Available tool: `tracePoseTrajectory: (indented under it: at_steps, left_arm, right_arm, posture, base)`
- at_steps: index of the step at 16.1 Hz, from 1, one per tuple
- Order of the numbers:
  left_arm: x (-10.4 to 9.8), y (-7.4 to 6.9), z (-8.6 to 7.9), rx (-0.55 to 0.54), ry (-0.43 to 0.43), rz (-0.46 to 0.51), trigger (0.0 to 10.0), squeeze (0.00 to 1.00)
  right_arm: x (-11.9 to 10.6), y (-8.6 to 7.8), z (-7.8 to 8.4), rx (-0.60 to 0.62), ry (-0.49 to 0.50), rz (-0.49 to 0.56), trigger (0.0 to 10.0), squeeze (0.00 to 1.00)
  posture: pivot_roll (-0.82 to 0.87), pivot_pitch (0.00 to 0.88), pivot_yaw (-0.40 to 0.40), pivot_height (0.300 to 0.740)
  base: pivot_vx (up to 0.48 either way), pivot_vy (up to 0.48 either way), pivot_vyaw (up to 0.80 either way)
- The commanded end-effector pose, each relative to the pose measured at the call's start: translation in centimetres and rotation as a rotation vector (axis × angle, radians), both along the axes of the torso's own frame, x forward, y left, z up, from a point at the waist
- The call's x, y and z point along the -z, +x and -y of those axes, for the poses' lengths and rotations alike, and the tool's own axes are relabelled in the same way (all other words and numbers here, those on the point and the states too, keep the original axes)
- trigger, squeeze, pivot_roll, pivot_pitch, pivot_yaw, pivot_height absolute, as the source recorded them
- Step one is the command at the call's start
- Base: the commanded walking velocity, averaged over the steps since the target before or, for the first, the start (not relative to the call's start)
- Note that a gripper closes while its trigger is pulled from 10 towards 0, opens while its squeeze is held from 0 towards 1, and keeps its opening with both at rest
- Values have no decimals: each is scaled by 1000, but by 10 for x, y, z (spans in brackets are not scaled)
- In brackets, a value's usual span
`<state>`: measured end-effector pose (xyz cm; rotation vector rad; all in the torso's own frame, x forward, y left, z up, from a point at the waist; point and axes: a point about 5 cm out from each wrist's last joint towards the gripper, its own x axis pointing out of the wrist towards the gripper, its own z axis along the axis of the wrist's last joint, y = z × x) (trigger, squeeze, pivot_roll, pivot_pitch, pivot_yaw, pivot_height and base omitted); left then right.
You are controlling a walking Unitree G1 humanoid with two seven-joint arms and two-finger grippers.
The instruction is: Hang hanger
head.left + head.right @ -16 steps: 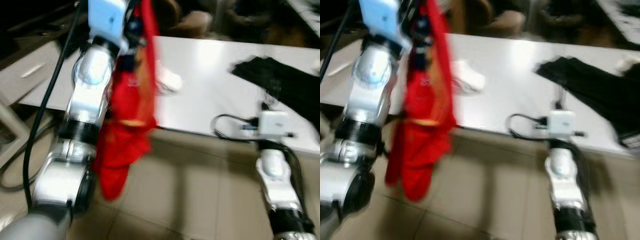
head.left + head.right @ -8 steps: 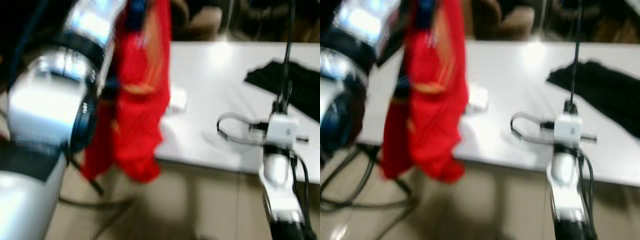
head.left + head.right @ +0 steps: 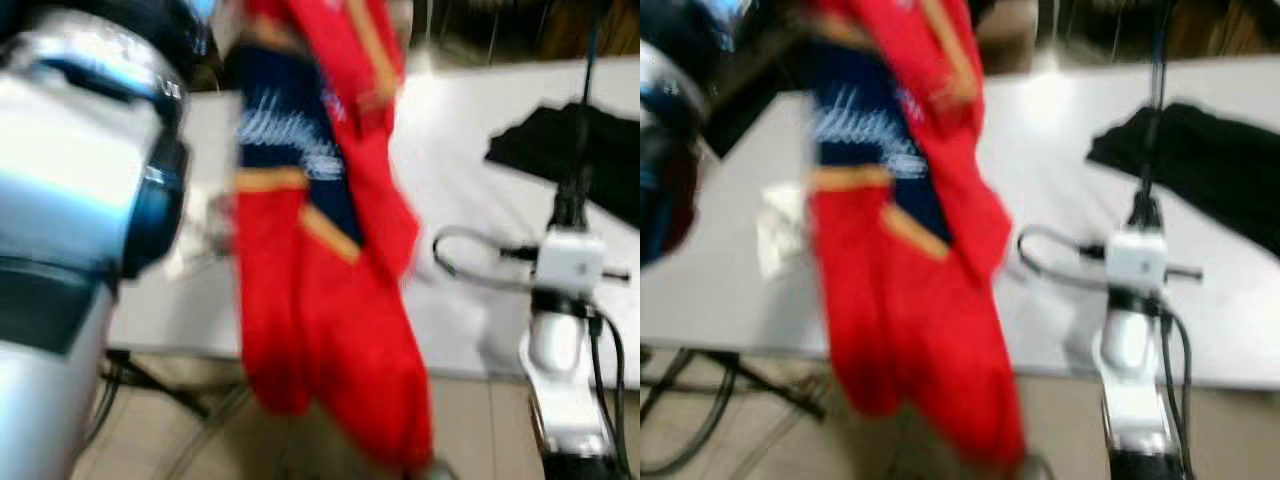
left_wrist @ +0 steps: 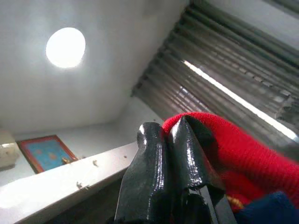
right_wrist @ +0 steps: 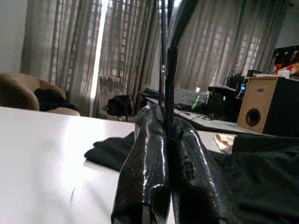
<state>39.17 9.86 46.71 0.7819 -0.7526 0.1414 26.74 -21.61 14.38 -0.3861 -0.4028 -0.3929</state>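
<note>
A red garment with a navy panel and gold trim hangs in front of the white table, blurred by motion. My left gripper, raised high toward the ceiling, is shut on the garment's red top edge. My left arm looms large on the left. My right gripper is shut on the thin black rod of a hanger, which rises straight up from it over the table's near edge.
A black garment lies on the table's right part. A small white item sits on its left part. Cables and a stand's legs lie on the tiled floor below the table. A speaker stands far off.
The view has shifted and stays blurred. The red garment has swung toward the middle and turned, so its navy panel faces me. My right gripper keeps its hold on the hanger.
</note>
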Motion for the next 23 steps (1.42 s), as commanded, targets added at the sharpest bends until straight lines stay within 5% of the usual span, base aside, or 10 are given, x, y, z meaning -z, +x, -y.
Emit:
tracePoseTrajectory:
  at_steps: [1, 2, 3, 9, 10, 11, 20, 21, 22, 23]
  left_arm:
    - [52, 21, -29, -103, 15, -171, 10000, 0]
    - [148, 38, -45, -153, 34, -486, 10000, 0]
    - [176, 39, -55, -190, 26, -575, 10000, 0]
    - [259, 29, -68, -131, -128, -855, 10000, 0]
    - [253, 29, -68, -85, -198, -822, 10000, 824]
    - [243, 31, -67, -45, -237, -767, 10000, 1000]
    - [237, 12, -116, 208, -501, -630, 10000, 1000]
    - [246, 0, -105, 342, -546, -594, 10000, 490]
    - [252, -8, -98, 394, -563, -581, 10000, 490]
    - [270, -28, -83, 451, -628, -549, 10000, 0]
  right_arm:
    - [14, -1, -5, -17, 43, -75, 0, 0]
    - [17, 0, -6, -47, 51, -104, 0, 0]
    - [17, -1, -7, -53, 48, -109, 0, 0]
    - [18, -1, -10, -77, 54, -125, 0, 0]
    - [17, -2, -10, -77, 54, -120, 0, 0]
    - [17, -3, -9, -75, 54, -120, 0, 0]
    - [21, -2, -8, -98, 47, -146, 0, 0]
    - [9, 0, -11, -113, 46, -99, 0, 0]
    - [1, 0, -14, -121, 45, -72, 0, 0]
    - [-19, 2, -22, -151, 31, 2, 0, 0]
  posture:
    - [-301, 0, 164, 740]
    - [-301, 0, 157, 740]
    - [-300, 0, 153, 740]
    - [-279, 0, 140, 740]
    - [-281, 0, 147, 740]
    - [-280, 0, 149, 740]
    - [-209, 0, 112, 740]
    - [-187, 0, 103, 740]
    - [-187, 0, 103, 740]
    - [-178, 0, 90, 740]
  base:
    - [0, 0, 0]
    - [0, 0, 0]
    - [0, 0, 0]
    - [0, 0, 0]
    - [0, 0, 0]
    - [0, 0, 0]
    - [0, 0, 0]
    - [0, 0, 0]
    - [0, 0, 0]
    - [0, 0, 0]
